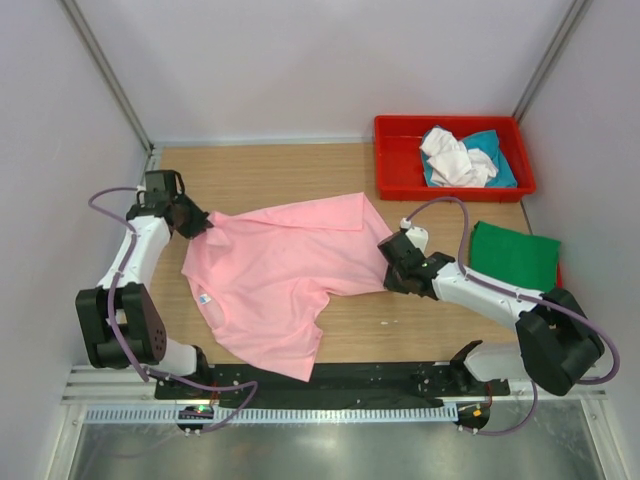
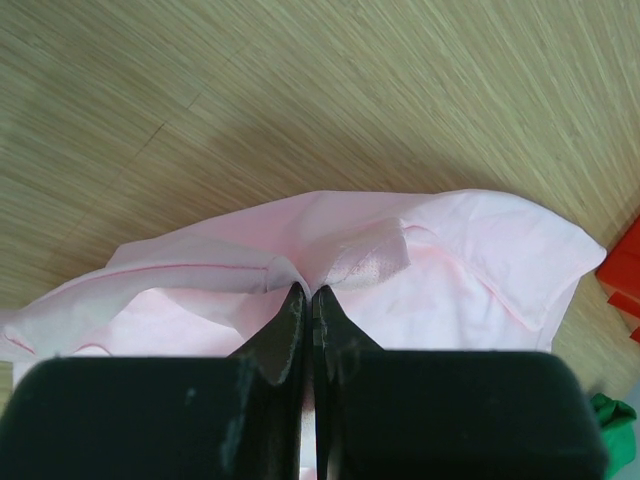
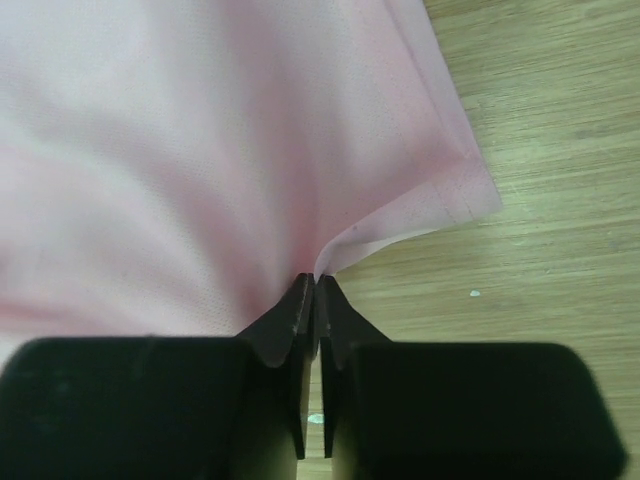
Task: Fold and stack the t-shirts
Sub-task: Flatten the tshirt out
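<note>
The light pink t-shirt [image 1: 280,285] lies spread and rumpled across the middle of the wooden table [image 1: 280,175]. At its far-left corner, by the collar, my left gripper [image 1: 203,226] is shut on a pinch of the pink cloth [image 2: 450,260]; in the left wrist view the gripper [image 2: 308,292] has cloth drawn in at its tips. My right gripper [image 1: 388,262] is shut on the shirt's right edge. In the right wrist view the gripper [image 3: 315,281] pinches a fold of the pink t-shirt [image 3: 150,150] just above the bare wood.
A red tray [image 1: 400,125] at the back right holds a crumpled white t-shirt [image 1: 455,160] and a teal one [image 1: 497,148]. A folded dark green t-shirt [image 1: 515,255] lies at the right, beside my right arm. Walls close in on three sides.
</note>
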Robot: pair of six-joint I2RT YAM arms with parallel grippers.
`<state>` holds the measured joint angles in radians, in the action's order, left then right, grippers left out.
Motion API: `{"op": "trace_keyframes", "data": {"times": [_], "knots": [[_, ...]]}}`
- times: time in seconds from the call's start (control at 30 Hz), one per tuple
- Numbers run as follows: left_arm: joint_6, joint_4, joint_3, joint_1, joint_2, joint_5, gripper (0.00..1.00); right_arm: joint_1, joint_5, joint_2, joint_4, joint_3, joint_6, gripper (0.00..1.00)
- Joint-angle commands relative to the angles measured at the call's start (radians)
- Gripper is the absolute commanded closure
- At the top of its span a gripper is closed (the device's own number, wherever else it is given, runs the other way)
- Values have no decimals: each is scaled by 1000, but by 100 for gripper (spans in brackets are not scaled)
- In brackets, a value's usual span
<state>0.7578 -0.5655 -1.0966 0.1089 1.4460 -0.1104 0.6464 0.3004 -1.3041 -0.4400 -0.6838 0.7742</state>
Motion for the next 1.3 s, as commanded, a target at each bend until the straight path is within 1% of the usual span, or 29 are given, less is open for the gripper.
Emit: {"op": "trace_keyframes", "data": {"times": [0.0, 0.07, 0.1, 0.17, 0.27, 0.3, 0.37, 0.4, 0.43, 0.47, 0.67, 0.73, 0.8, 0.87, 0.9, 0.93, 1.0, 1.03, 1.1, 1.17, 1.27], "knots": [[-40, -13, -20, 8, -6, -25, 100, 6, 12, 20, -1, -34, -1, 85], [-46, -14, -8, 8, -7, -26, 100, 6, 32, 22, -34, -83, -36, 81], [-48, -14, -5, 8, -10, -28, 100, 6, 51, 22, -69, -101, -45, 75], [-57, -22, -3, 9, -9, -34, 100, 7, 60, 29, -92, -147, -82, 69], [-60, -36, -2, 8, -7, -41, 100, 6, 68, 39, -111, -198, -113, 56], [-58, -37, 1, 6, -9, -43, 100, 6, 63, 42, -109, -209, -130, 47], [-48, -43, 10, 6, -15, -49, 100, 6, 52, 36, -106, -252, -145, 34], [-45, -43, 17, 6, -24, -55, 100, 6, 48, 31, -100, -269, -157, 15], [-43, -43, 32, 6, -30, -54, 100, 7, 46, 25, -100, -308, -164, 6], [-41, -45, 38, 6, -36, -51, 100, 7, 46, 7, -98, -331, -170, 1], [-32, -56, 79, 6, -84, -38, 100, 6, 81, -73, -23, -476, -225, 0], [-23, -56, 90, 6, -107, -37, 100, 6, 95, -118, 36, -500, -227, 0], [-18, -48, 112, 6, -125, -31, 100, 4, 76, -153, 125, -499, -233, 0], [-14, -39, 124, 6, -148, -23, 100, -7, 45, -230, 152, -526, -227, 1], [-14, -39, 135, 6, -154, -23, 100, -10, 36, -260, 153, -545, -219, 3], [-15, -37, 141, 6, -160, -23, 100, -11, 29, -326, 150, -581, -219, 4], [-17, -37, 152, 6, -176, -21, 100, -13, 49, -386, 135, -615, -216, 7], [-18, -36, 155, 6, -177, -25, 100, -17, 74, -447, 133, -637, -214, 8], [-20, -37, 158, 6, -182, -34, 99, -33, 66, -495, 121, -655, -199, 11], [-18, -36, 164, 5, -180, -51, 99, -59, 52, -527, 154, -634, -176, 14], [-18, -28, 175, 6, -184, -67, 100, -86, 13, -534, 256, -576, -147, 21]]}}
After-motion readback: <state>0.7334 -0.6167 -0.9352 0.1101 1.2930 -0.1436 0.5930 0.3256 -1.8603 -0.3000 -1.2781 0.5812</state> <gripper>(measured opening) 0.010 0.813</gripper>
